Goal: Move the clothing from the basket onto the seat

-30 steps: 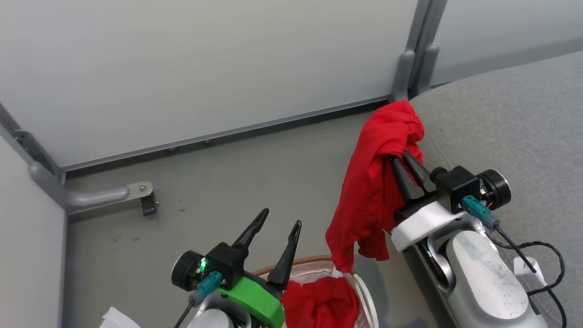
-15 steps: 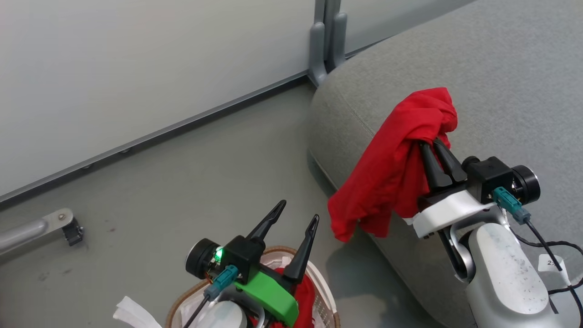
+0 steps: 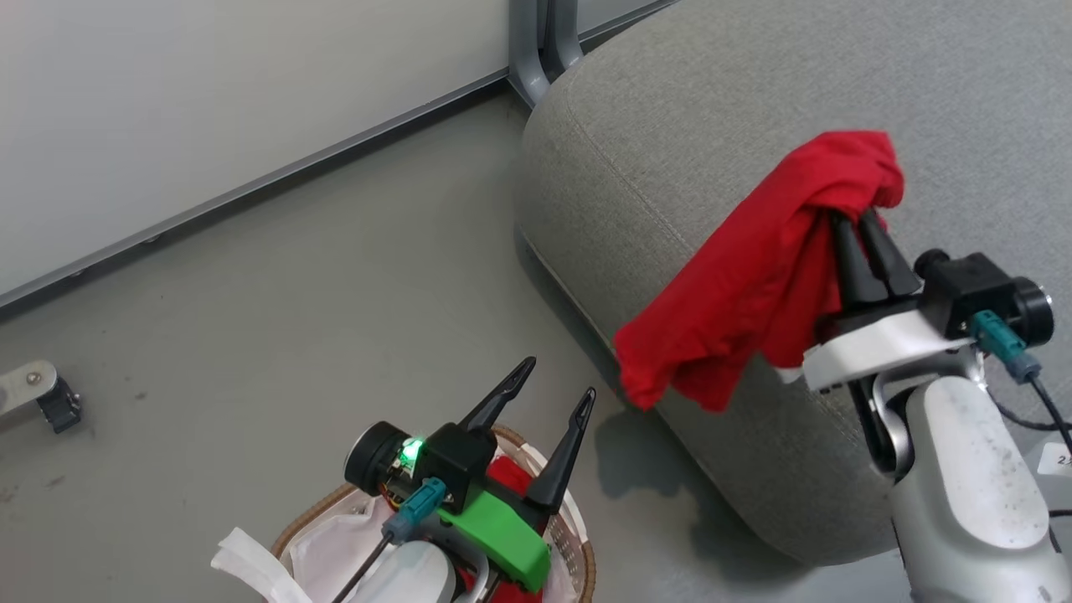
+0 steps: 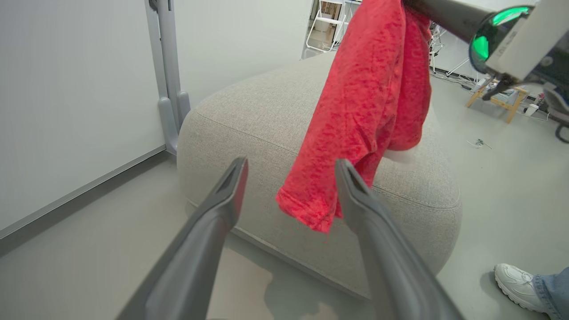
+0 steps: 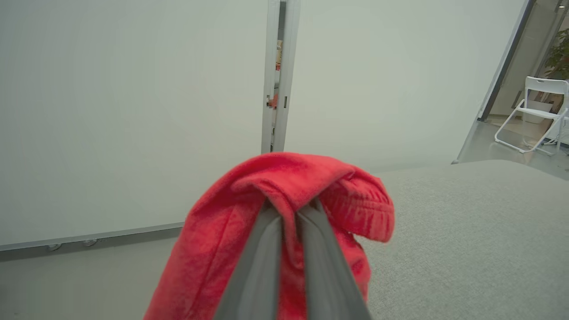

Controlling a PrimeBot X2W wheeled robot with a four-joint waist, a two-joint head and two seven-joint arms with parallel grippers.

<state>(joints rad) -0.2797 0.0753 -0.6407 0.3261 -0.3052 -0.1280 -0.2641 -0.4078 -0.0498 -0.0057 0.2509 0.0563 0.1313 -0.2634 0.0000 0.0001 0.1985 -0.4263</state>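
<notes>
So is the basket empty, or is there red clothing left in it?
Not empty: red fabric shows inside the basket beside its white liner, partly hidden by the left tool. How much, cannot tell.

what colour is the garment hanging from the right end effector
The garment is bright red, clearest in the left wrist view.

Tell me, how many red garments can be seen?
2. One red garment hangs from the shut right hand, over the seat's edge. A second red garment lies in the basket, partly covered by the left hand; more may be hidden under it.
</notes>
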